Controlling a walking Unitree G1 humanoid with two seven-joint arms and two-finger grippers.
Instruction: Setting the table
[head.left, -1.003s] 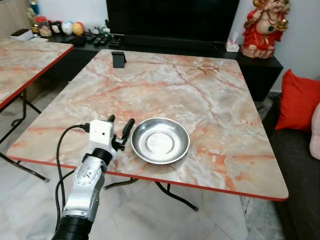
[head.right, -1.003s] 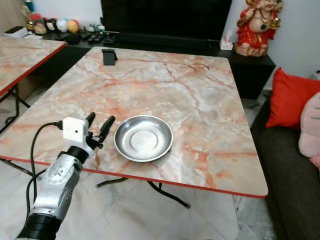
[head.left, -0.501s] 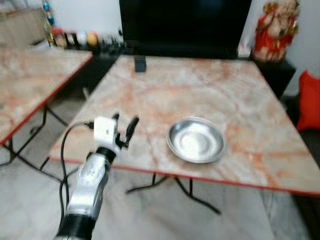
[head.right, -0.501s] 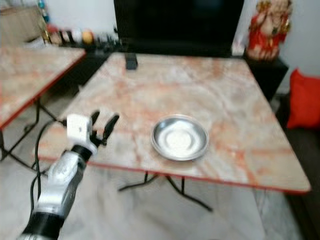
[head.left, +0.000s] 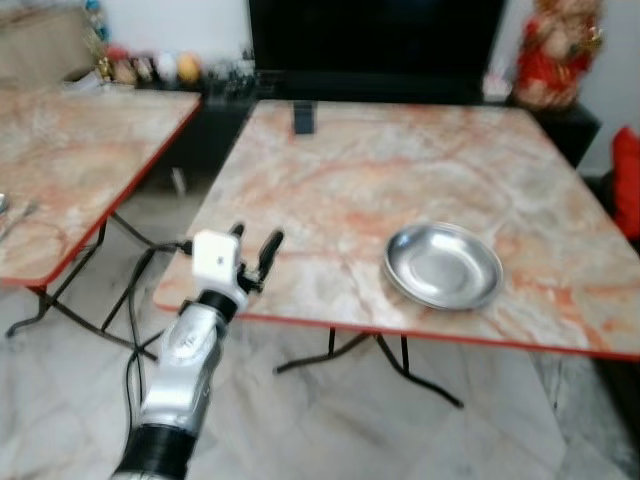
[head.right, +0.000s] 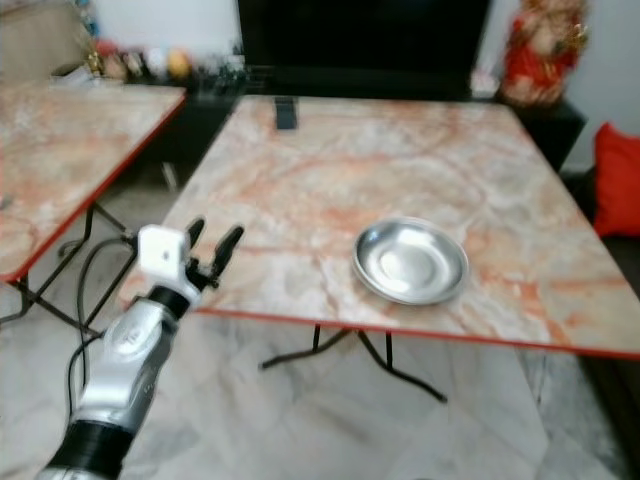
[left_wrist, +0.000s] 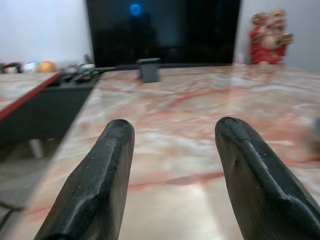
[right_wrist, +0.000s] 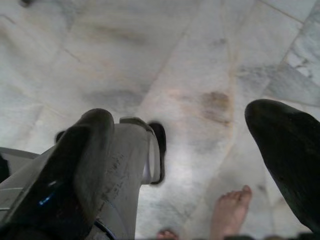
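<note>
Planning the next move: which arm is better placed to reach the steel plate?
Left. The left gripper is raised at the marble table's near edge, fingers open, with the steel plate farther along. The right gripper hangs toward the floor.

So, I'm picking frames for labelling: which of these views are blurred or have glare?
Both eye views are softly motion-blurred: the steel dish and left gripper have smeared edges. Left wrist view: fingers fairly crisp, the table beyond soft with a pale sheen. Right wrist view: blurred floor, right gripper's fingers dark and out of focus.
</note>
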